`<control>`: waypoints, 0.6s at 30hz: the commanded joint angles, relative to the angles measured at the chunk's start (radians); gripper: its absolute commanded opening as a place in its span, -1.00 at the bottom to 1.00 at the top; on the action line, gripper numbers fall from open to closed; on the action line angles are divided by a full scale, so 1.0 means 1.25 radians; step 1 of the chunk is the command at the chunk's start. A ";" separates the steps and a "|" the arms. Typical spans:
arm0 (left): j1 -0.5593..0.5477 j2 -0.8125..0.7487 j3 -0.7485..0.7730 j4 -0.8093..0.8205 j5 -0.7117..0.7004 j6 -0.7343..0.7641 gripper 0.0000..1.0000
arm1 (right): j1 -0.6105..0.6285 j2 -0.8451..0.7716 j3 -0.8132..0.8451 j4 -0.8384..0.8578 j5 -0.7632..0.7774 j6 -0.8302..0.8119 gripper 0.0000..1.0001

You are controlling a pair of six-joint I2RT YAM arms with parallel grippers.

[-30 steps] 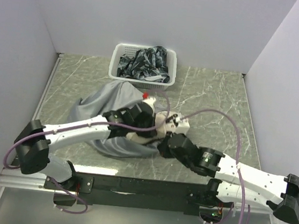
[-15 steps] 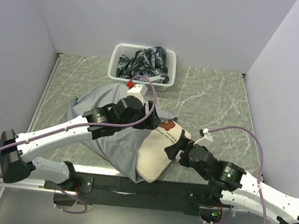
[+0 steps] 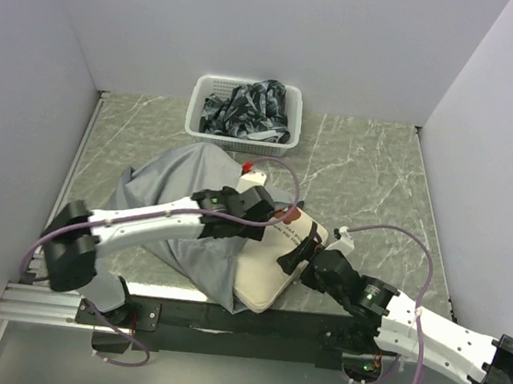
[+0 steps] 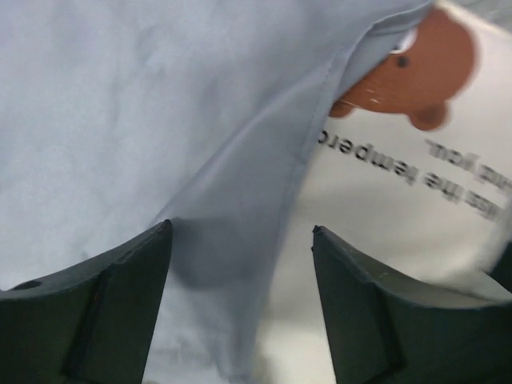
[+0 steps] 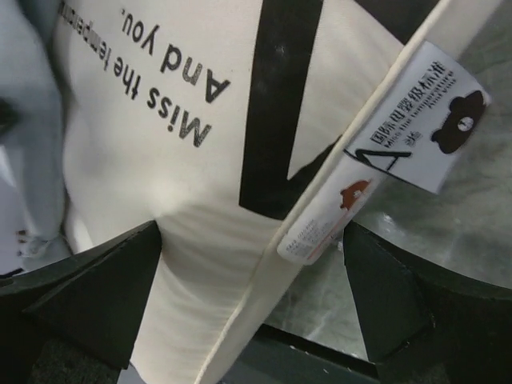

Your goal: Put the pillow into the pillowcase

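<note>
The cream pillow point(image 3: 266, 269) lies at the table's near edge, its left part inside the grey pillowcase point(image 3: 183, 184). The brown bear face point(image 4: 416, 72) and printed text show just past the pillowcase hem point(image 4: 264, 208). My left gripper point(image 3: 266, 228) hovers open over that hem point(image 4: 241, 227), with grey cloth and cream pillow in the gap. At the pillow's right edge my right gripper point(image 3: 298, 252) stands open, its jaws point(image 5: 250, 232) straddling the pillow's seam point(image 5: 264, 264). Its left finger point(image 5: 104, 288) presses into the pillow point(image 5: 160, 160); the right finger stays apart from it.
A white basket point(image 3: 241, 136) holding dark patterned cloth point(image 3: 247, 108) stands at the back. White labels point(image 5: 416, 112) hang off the pillow's seam. Green marbled table point(image 3: 370, 168) lies bare to the right. A black rail point(image 3: 224, 318) runs along the near edge; walls enclose three sides.
Both grippers were shut together over the pillowcase a second ago; they opened and pulled apart. The pillow's bear end now shows outside the case. Left gripper came back over the hem.
</note>
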 commanded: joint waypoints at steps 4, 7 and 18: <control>-0.007 0.198 0.204 -0.053 -0.208 0.067 0.65 | -0.061 -0.010 -0.046 0.173 -0.066 -0.007 0.99; -0.003 0.293 0.310 -0.092 -0.277 0.090 0.65 | -0.074 0.014 -0.046 0.193 -0.082 -0.008 0.99; 0.002 0.206 0.309 -0.118 -0.110 0.121 -0.98 | -0.206 0.077 -0.024 0.299 -0.215 -0.085 0.35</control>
